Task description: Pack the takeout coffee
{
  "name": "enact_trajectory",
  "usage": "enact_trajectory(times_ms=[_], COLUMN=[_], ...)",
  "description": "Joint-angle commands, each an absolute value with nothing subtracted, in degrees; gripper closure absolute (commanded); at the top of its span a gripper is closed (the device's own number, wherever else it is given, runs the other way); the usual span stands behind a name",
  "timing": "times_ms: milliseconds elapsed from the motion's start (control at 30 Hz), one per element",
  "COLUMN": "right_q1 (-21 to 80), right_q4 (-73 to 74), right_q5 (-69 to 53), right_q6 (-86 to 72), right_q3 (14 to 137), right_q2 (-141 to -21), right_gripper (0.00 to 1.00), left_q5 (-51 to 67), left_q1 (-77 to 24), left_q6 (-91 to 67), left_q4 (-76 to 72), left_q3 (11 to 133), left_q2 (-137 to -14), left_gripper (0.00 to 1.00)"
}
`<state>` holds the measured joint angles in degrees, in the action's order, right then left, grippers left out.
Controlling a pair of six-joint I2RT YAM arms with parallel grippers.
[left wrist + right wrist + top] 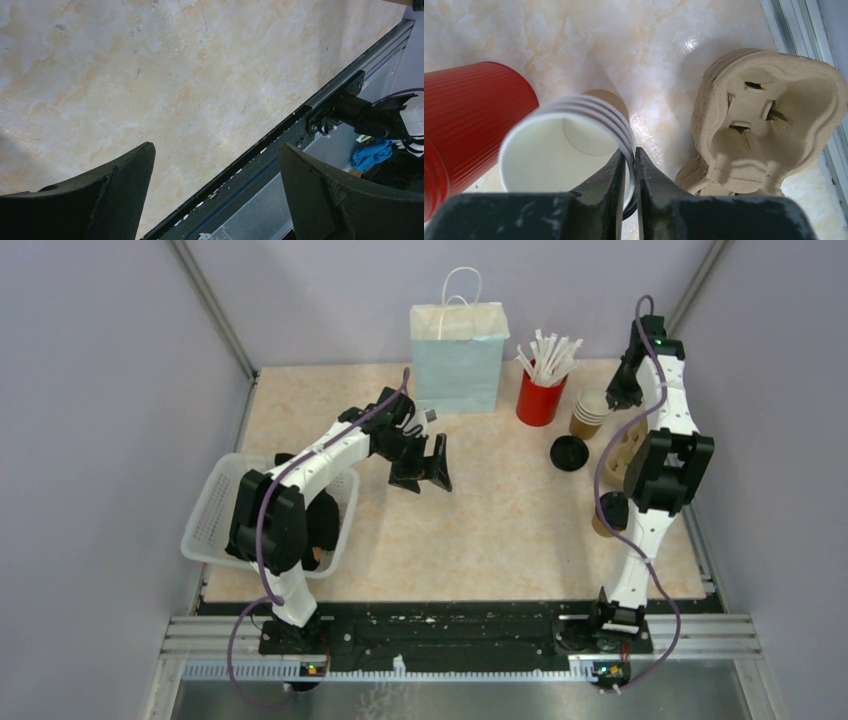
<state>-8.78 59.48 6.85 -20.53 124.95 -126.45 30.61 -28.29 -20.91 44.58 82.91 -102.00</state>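
Observation:
A stack of nested brown paper cups, white inside, stands between the red cup and the carrier, and shows at the back right. My right gripper is shut on the top cup's rim, one finger inside and one outside; from above it is at the stack. A black lid lies on the table. A lidded cup stands partly behind my right arm. My left gripper hangs open over bare table, holding nothing.
The pale blue paper bag stands upright at the back. A red cup of white straws is beside the stack. A pulp cup carrier lies to the right. A clear plastic basket is on the left.

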Motion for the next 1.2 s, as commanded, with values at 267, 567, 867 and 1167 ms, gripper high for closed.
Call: enact_trajectory(times_ms=[267,567,867,1167], right_q1=[-8.9,-8.9,-8.0,-6.9], right_q4=[60.5,60.2,56.5,60.4], right_q5=[9.4,8.6,7.8,11.4], right_q6=[-19.7,-19.7,-20.0,-19.5], right_q3=[126.8,127.6,128.3,126.1], right_q2=[-123.1,-121.6,-120.5,-120.7], right_gripper=[1.0,1.0,1.0,1.0], left_q5=[31.2,31.2,31.4,32.3], left_q1=[-28.5,-28.5,-28.6,-28.9], left_q6=[-20.4,-20.3,-20.9,-21.0], left_q4=[43.6,43.9,43.2,43.4], left_q3=[84.8,84.9,84.4,84.7], left_q2=[-102.1,-101.6,-101.3,-101.8], left_gripper=[0.02,0.01,0.02,0.02])
